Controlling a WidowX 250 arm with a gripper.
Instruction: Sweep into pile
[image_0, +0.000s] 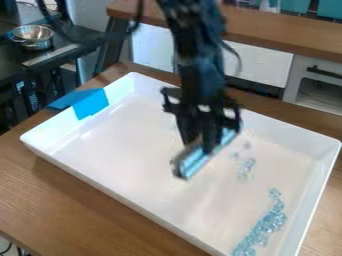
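My gripper (202, 142) hangs over the middle of the white tray, shut on a light blue sweeping tool with a grey edge. The tool (206, 154) lies slantwise under it, from lower left to upper right; whether it touches the tray floor I cannot tell. Most of the clear bluish pieces (266, 225) form a long band along the tray's right side, toward the near corner. A small loose cluster (246, 168) lies to the right of the tool, with a few faint bits just above it.
The tray's raised white rim (120, 197) surrounds the work area on a wooden table (73, 200). Blue tape (90, 102) crosses the rim at the upper left. A metal bowl (32, 36) stands on a dark surface at the far left, and a wooden counter (287, 32) runs behind.
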